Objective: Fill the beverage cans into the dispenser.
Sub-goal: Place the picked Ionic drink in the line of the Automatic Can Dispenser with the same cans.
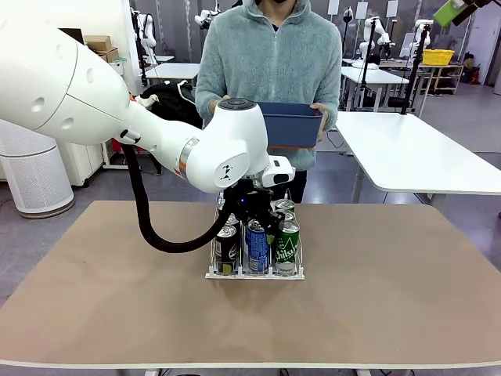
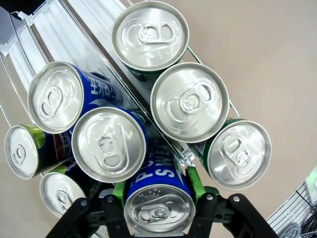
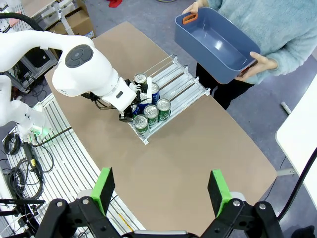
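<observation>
Cans bunched at dispenser (image 3: 184, 83) front edge

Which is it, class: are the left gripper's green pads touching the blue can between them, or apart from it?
Cannot tell. In the left wrist view the pads flank the blue can closely, but no contact or gap shows plainly.

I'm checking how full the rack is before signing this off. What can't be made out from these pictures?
- Front view: the rear cans in the dispenser sit behind the front row and the left arm.
- Left wrist view: whether the left pincer grips or has let go of the blue can; the bottom edge crops it.
- Right wrist view: can lettering is too small; the left arm covers one lane.
</observation>
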